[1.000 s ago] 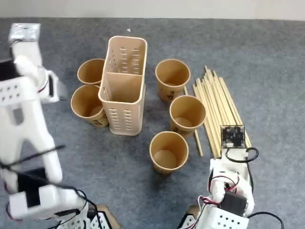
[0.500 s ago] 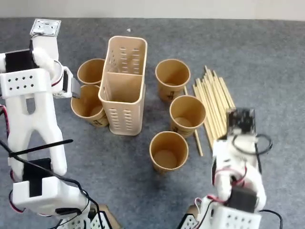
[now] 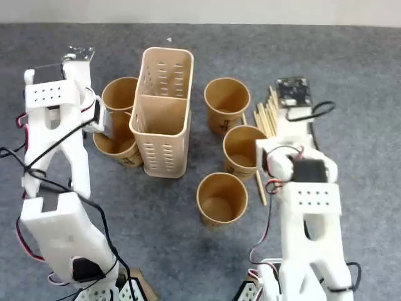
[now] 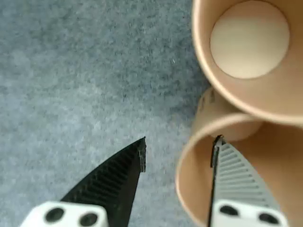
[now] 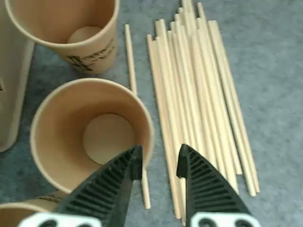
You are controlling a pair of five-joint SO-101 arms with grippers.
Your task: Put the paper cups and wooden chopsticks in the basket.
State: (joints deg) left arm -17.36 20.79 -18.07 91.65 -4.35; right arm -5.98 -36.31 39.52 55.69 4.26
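Note:
A tall slotted basket (image 3: 161,113) stands mid-table. Two paper cups (image 3: 120,93) (image 3: 116,141) stand to its left, and three paper cups (image 3: 226,100) (image 3: 244,150) (image 3: 220,197) to its right. Wooden chopsticks (image 3: 266,116) (image 5: 199,85) lie beside the right cups, partly under the right arm. My left gripper (image 3: 104,123) (image 4: 177,151) is open and straddles the wall of the nearer left cup (image 4: 279,156), one finger inside it. My right gripper (image 5: 158,161) is narrowly open above the edge of the middle right cup (image 5: 90,137) and the chopsticks, holding nothing.
Grey carpet covers the table. One single chopstick (image 5: 130,56) lies apart between the right cups and the pile. The basket's wall (image 5: 9,94) stands close beside the right cups. Open carpet lies right of the chopsticks and in front of the basket.
The right arm swung forward from the near edge. The left gripper came down onto the rim of the nearer left cup. The right arm extended over the middle right cup and the chopsticks.

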